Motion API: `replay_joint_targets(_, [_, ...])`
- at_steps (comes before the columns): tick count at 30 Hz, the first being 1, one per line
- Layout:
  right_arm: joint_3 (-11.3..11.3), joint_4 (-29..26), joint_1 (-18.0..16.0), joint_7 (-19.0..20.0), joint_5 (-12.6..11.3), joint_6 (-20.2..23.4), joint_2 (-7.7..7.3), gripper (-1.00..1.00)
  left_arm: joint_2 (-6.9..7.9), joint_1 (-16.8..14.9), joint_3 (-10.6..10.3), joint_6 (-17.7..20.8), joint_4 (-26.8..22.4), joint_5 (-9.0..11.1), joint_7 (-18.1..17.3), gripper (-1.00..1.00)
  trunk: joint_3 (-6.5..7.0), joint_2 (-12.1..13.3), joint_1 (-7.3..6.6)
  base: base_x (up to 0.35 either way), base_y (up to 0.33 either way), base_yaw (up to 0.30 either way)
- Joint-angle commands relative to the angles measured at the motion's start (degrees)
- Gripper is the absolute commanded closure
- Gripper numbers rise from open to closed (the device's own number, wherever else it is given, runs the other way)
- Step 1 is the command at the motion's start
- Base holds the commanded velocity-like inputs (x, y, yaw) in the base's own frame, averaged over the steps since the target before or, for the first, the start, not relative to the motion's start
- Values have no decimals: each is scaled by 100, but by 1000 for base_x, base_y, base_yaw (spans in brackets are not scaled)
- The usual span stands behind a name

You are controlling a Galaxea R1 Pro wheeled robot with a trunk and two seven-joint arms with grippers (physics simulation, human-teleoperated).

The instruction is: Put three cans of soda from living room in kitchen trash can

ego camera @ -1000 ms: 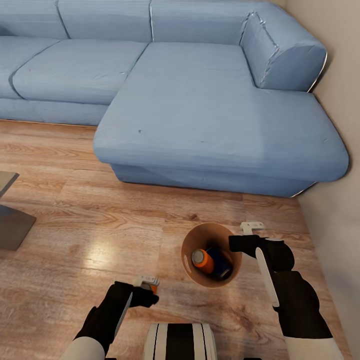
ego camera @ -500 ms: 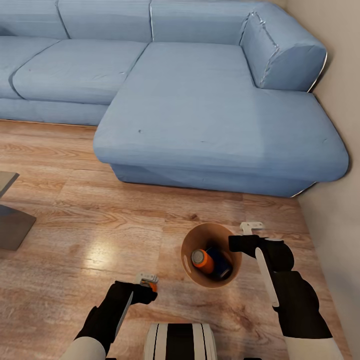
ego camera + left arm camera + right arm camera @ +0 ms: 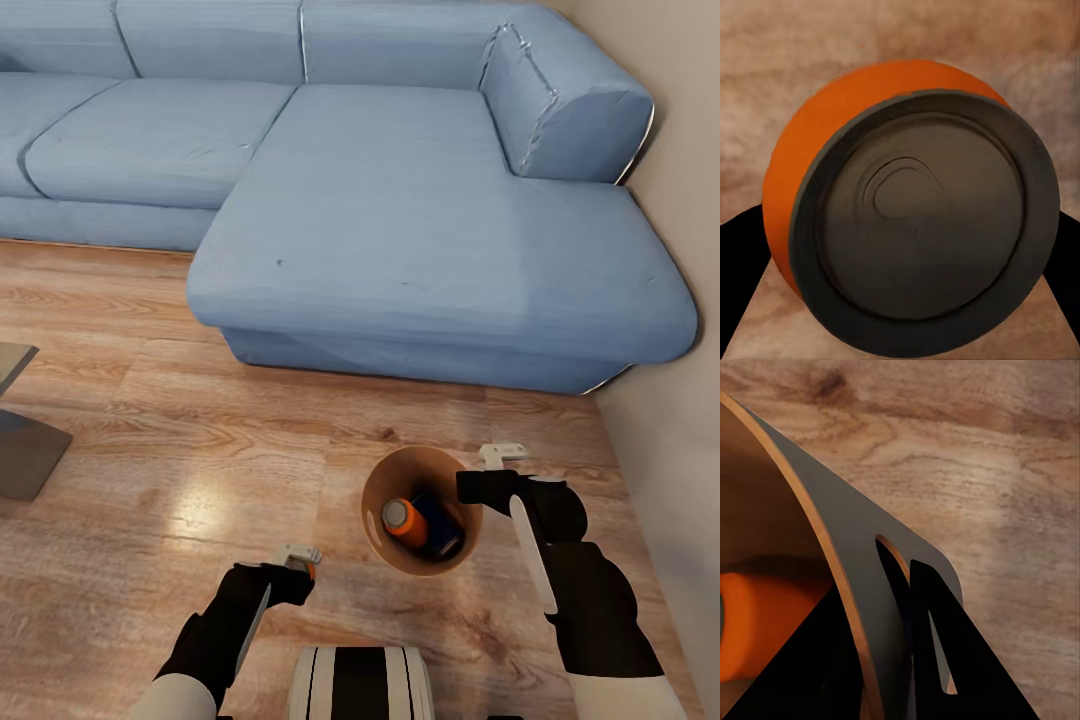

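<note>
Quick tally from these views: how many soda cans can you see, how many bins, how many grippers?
Soda cans: 2, one in the left gripper as the held can, one orange can inside the bin; a dark shape beside it is unclear.
Bins: 1, the trash can.
Grippers: 2, including the right gripper.
Total: 5.

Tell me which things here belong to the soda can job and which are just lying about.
Job:
- soda can in the left gripper
- bin, wall pinched by the right gripper
- orange can inside the bin

Lying about:
- blue sofa
- coffee table
</note>
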Motion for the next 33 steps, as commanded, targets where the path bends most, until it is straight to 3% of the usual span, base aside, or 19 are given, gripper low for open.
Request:
replay_joint_targets(1, [1, -1, -1, 8, -111, 2, -1, 100, 0, 1, 0, -7, -3, -5, -1, 100, 0, 0, 0, 0, 0, 0])
replay_joint_targets(4, [-5, -1, -1, 8, -110, 2, -5, 100, -5, 2, -27, 1, -124, -13, -28, 100, 0, 0, 0, 0, 0, 0])
replay_joint_targets(6, [-18, -1, -1, 8, -109, 2, -6, 100, -18, 2, -185, 78, -462, -13, -56, 100, 0, 0, 0, 0, 0, 0])
replay_joint_targets(8, [-23, -1, -1, 8, -107, 2, -7, 100, -15, 2, -487, 404, -1006, 21, -73, 100, 0, 0, 0, 0, 0, 0])
replay_joint_targets(11, [-29, -1, -1, 8, -107, 2, -7, 100, 2, 8, -678, 933, -1683, 41, -94, 100, 0, 0, 0, 0, 0, 0])
replay_joint_targets(13, [-32, -1, -1, 8, -107, 2, -7, 100, 17, 24, -719, 1122, -2225, 47, -101, 100, 0, 0, 0, 0, 0, 0])
replay_joint_targets(14, [-33, -1, -1, 8, -106, 2, -7, 100, 34, 78, -736, 1301, -2748, 47, -109, 100, 0, 0, 0, 0, 0, 0])
replay_joint_targets(21, [-34, -1, -1, 8, -106, 2, -7, 100, 77, 151, -753, 1694, -3351, 46, -115, 100, 0, 0, 0, 0, 0, 0])
replay_joint_targets(24, [-34, -1, -1, 8, -106, 2, -7, 100, 108, 332, -766, 1902, -3781, 51, -169, 100, 0, 0, 0, 0, 0, 0])
replay_joint_targets(26, [-30, -1, -1, 8, -106, 2, -7, 100, 189, 447, -770, 1994, -3985, 54, -441, 100, 0, 0, 0, 0, 0, 0])
replay_joint_targets(28, [-27, -1, -1, 8, -106, 2, -7, 100, 335, 496, -772, 2032, -4088, 54, -938, 100, 0, 0, 0, 0, 0, 0])
replay_joint_targets(29, [-26, -1, -1, 8, -106, 2, -7, 100, 486, 519, -759, 2050, -4140, 55, -1885, 100, 0, 0, 0, 0, 0, 0])
replay_joint_targets(33, [-25, -1, -1, 8, -108, 2, -7, 100, 700, 527, -713, 2030, -4162, 51, -3234, 100, 0, 0, 0, 0, 0, 0])
